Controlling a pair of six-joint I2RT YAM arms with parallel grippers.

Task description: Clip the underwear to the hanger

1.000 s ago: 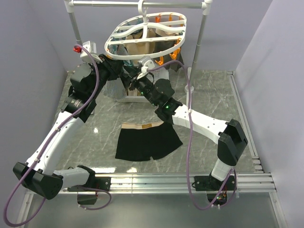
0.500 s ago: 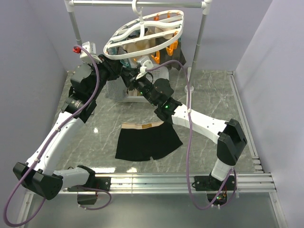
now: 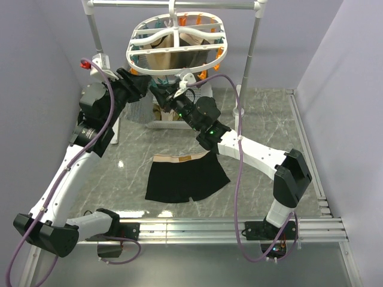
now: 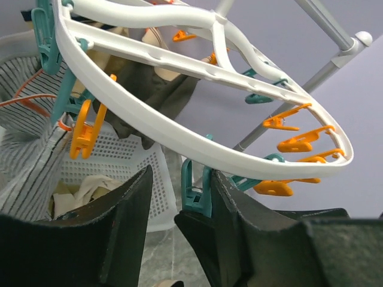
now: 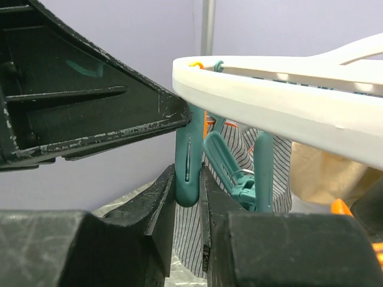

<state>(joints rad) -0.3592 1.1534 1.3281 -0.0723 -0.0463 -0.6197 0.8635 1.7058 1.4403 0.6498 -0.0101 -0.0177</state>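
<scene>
Hanger (image 3: pixel 175 43): levelled since a second ago.
Right gripper (image 5: pixel 187 174): pinching teal clothespin (image 5: pixel 187 152).
Left gripper (image 4: pixel 178 180): parted, straddling second pin (image 4: pixel 194 192).
Underwear (image 3: pixel 187 178): unclipped, on table (image 3: pixel 263 119).

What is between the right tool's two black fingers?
A teal plastic clothespin, hanging from the white plastic oval drying hanger, pinched between them; the right wrist view shows it.

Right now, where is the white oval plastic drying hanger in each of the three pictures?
Top external: white oval plastic drying hanger top centre.
Left wrist: hanger sweeping from upper left to right edge.
Right wrist: thick white rim, upper right.
Shared landmark: grey metal rail stand, seen in all three.
</scene>
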